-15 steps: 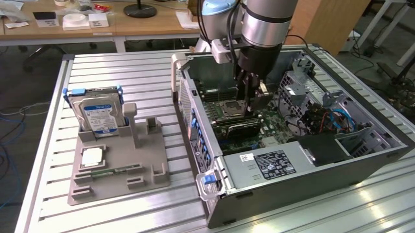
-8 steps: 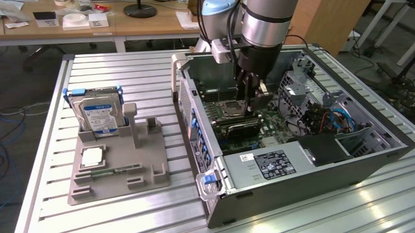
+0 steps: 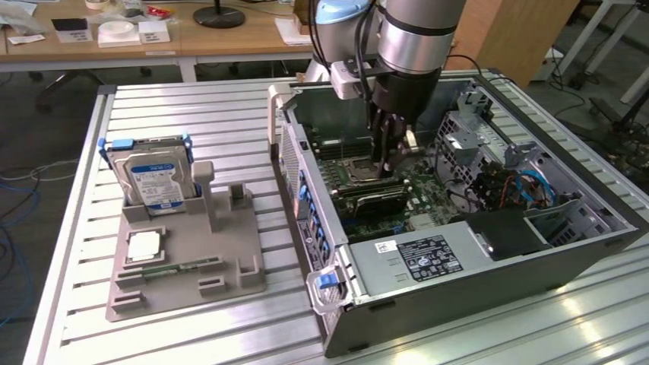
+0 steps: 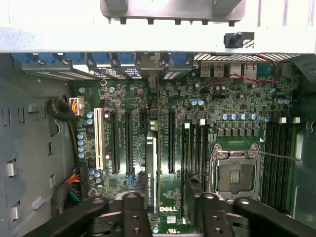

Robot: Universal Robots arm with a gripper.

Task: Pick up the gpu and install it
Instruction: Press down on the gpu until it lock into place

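My hand (image 4: pixel 163 210) sits nearest, its black fingers (image 4: pixel 136 212) cut off at the frame edge, spread apart on either side of the gpu (image 4: pixel 151 173). The gpu stands edge-on in a slot on the motherboard (image 4: pixel 222 106), inside the case (image 3: pixel 487 266); its lower end is hidden.

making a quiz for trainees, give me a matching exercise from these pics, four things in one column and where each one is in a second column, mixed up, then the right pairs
Things:
1. gpu
2. hard drive
3. gripper
4. computer case

Places:
A. upright in the grey holder tray, at the exterior view's left
B. lying open on the slatted table, at the exterior view's right
C. standing edge-on in a motherboard slot, inside the case
D. reaching down into the case, over the motherboard

Pairs: 1-C, 2-A, 3-D, 4-B
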